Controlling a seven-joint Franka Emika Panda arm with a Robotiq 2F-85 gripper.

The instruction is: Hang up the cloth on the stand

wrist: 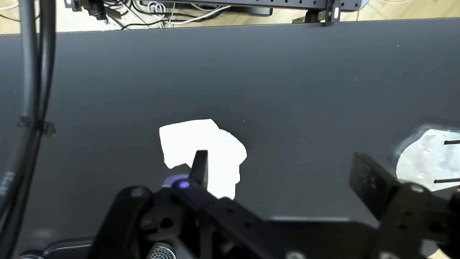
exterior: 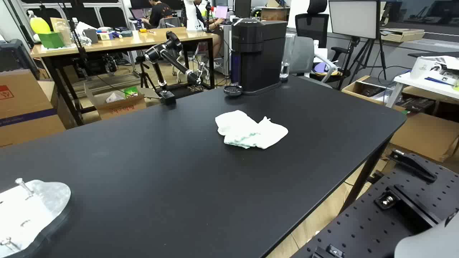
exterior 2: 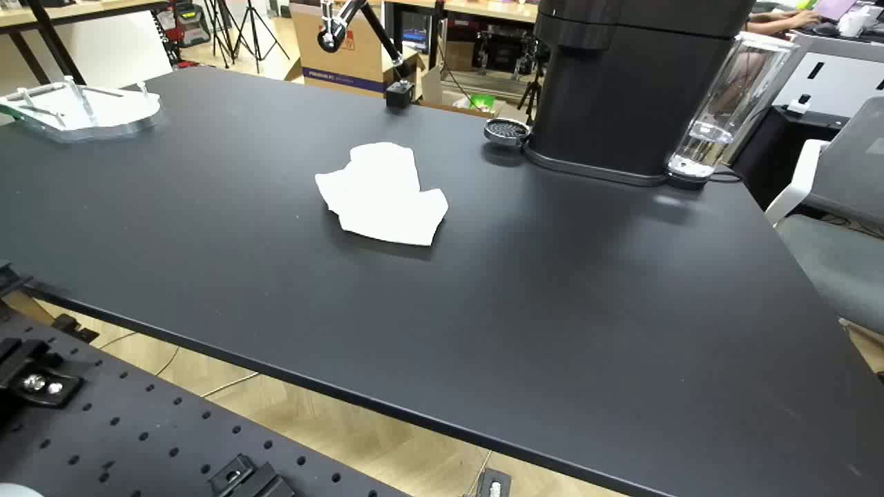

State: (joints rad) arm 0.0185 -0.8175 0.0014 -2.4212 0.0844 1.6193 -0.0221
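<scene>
The grasp is judged to be the step in hand: the white cloth (exterior: 247, 133) has not yet been taken up and is seen lying crumpled on the counter (exterior 2: 587, 290). The stand is presumed to be the pegged board (exterior 2: 114, 110), from which upright pegs (exterior 2: 81, 100) are raised, although the jointed black arm (exterior: 154, 55) mounted at the counter's edge cannot be ruled out; nothing is seen hanging on either. For the next move, the end effector (wrist: 280, 155) would need to be shifted sideways until the cloth is centred in its gap, then lowered, and a raised fold pinched, so that enough fabric is left loose to be draped. In the wrist view the jaws are spread wide, with nothing held between them. The cloth is seen below and off to one side: it is partly covered by the finger (wrist: 199, 169) at the left of that view, and only its right-hand part falls within the gap. The pegged board is seen past the opposite finger. In both exterior views the cloth is touched by nothing; the end effector is out of frame there, so its exact height cannot be told.
</scene>
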